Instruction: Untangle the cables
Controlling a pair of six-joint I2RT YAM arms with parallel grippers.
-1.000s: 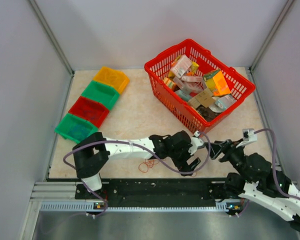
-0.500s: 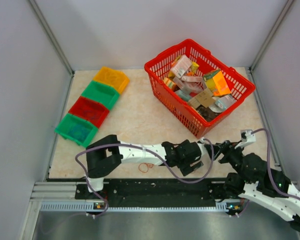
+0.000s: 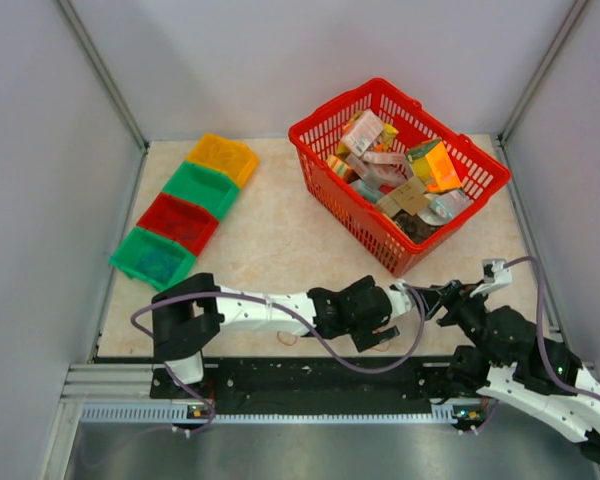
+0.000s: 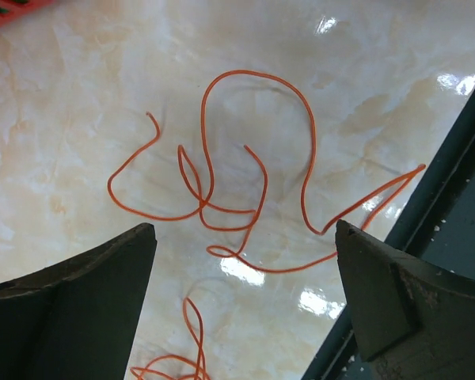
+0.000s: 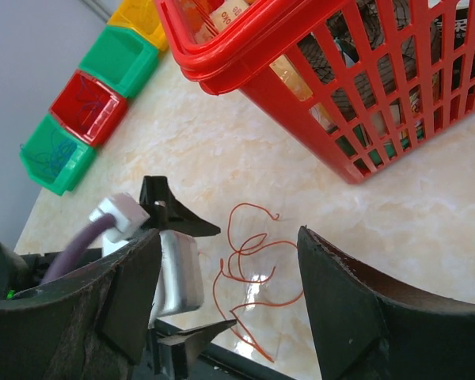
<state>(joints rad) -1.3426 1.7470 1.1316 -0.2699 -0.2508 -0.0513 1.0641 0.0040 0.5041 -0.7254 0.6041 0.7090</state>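
Two tools meet at the near edge of the bench [image 3: 270, 235], the left tool [image 4: 245, 237] and the right tool [image 5: 229, 261], both spread wide and holding nothing. Between the left tool's fingers a loose orange-red cable [image 4: 202, 208] lies in open loops on the bench, just near of the red basket [image 3: 315, 140]. Far left, a row of bins [image 5: 77, 170] holds more thin strands, blue in the nearest green one.

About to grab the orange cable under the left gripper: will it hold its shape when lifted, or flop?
Probably springy, not limp: the orange cable holds open curves and casts offset shadows on the table. Hair-thin, so likely very light, and it may slip from the left gripper.
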